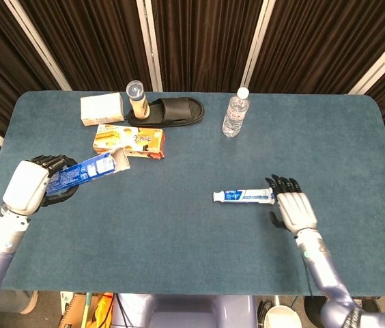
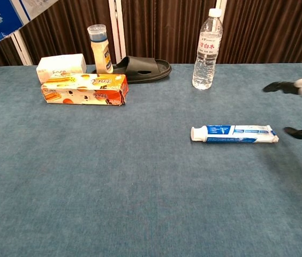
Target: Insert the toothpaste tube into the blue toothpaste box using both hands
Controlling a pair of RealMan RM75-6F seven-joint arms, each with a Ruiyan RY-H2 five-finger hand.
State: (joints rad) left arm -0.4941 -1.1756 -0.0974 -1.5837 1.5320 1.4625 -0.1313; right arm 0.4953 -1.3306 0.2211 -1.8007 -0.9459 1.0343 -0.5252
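Toothpaste tube (image 1: 244,197) lies flat on the blue table (image 1: 199,239), right of centre, cap end pointing toward the robot's left, crimped tail toward the right hand (image 1: 295,210). Right hand hovers just beside the tail end, fingers spread, holding nothing; in the chest view it sits above the surface near the tail, not touching as far as I can tell.

Left hand (image 1: 30,186) grips the blue toothpaste box (image 1: 87,171) at its rear half, lifted off the table at the left edge, open flap end aimed toward the middle. Nothing can be seen inside the box; the interior isn't visible.

Handling guess: tube looks light, soft-bodied, smooth and a bit slippery; squeezes if pinched hard. Best hold is probably across the body near the flat tail, leaving the cap end free to lead into the box. Box is thin card, light, likely to crush or twist under a hard grip; the loose flap may snag the tube.

Other containers: water bottle (image 1: 235,113) upright and capped, looks mostly full; orange snack box (image 1: 129,141) closed; white box (image 1: 102,108) closed; small yellow bottle (image 1: 137,100) upright beside a black slipper (image 1: 172,110).
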